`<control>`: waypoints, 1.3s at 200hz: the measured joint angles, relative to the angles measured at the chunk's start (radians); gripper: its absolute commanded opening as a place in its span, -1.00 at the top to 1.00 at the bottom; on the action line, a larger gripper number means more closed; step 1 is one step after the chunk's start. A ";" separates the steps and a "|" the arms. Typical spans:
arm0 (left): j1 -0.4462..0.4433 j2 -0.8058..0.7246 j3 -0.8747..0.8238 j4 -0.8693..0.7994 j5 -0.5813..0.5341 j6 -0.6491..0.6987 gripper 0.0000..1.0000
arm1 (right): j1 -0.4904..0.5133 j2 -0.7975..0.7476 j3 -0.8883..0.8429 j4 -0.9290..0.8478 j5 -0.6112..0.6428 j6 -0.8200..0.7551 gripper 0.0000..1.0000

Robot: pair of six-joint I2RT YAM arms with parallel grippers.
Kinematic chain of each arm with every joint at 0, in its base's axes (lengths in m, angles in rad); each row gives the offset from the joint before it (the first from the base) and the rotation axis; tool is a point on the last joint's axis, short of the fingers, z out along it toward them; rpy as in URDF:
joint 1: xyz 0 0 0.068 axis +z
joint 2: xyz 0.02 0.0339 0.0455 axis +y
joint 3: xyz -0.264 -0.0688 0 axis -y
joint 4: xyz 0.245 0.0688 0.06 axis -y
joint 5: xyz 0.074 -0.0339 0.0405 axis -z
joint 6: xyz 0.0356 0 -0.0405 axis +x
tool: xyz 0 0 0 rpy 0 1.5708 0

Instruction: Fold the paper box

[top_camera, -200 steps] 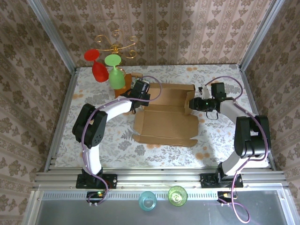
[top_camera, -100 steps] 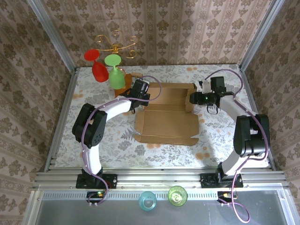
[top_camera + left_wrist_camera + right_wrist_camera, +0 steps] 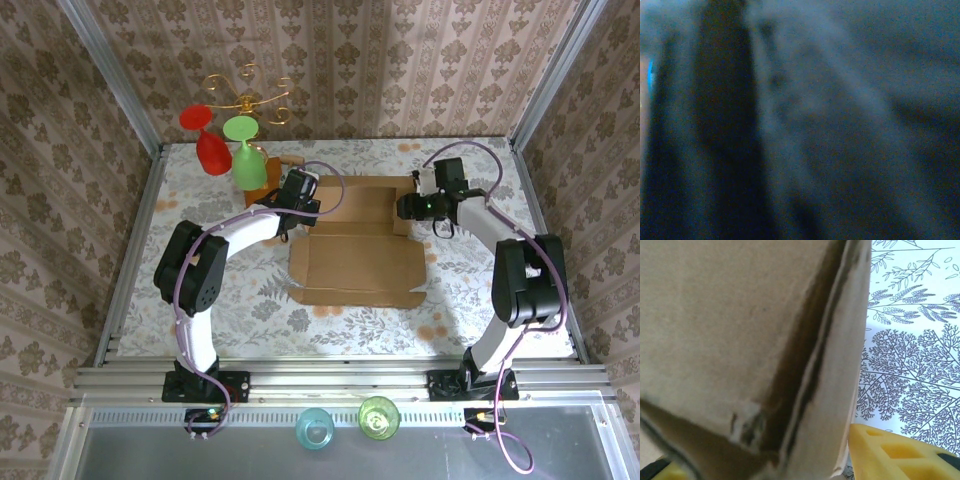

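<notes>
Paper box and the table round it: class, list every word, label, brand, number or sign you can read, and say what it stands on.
None can be read. The paper box is plain cardboard; the table cover carries only leaf patterns. The left wrist view is too dark and blurred to tell.

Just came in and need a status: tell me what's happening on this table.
Two arms are folding the paper box, which lies mostly open. The right claw is closing on a raised flap at its far right corner; the left claw sits at the far left corner, grip unclear.
</notes>
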 measured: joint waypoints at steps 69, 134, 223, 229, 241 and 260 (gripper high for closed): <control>0.006 0.010 0.014 -0.004 0.003 0.000 1.00 | 0.080 0.050 0.053 -0.003 0.224 0.000 0.29; 0.006 0.017 0.030 -0.019 0.004 0.000 1.00 | 0.132 0.075 0.061 -0.003 0.441 0.017 0.77; 0.006 0.018 0.037 -0.034 0.014 -0.004 1.00 | 0.170 0.096 0.084 -0.023 0.563 0.059 1.00; 0.006 0.019 0.040 -0.037 0.014 -0.006 1.00 | 0.174 0.099 0.089 -0.026 0.572 0.064 1.00; 0.006 0.023 0.048 -0.045 0.014 -0.015 1.00 | 0.182 0.104 0.096 -0.036 0.591 0.081 1.00; 0.006 0.032 0.071 -0.068 0.007 -0.032 1.00 | 0.192 0.111 0.113 -0.067 0.611 0.108 1.00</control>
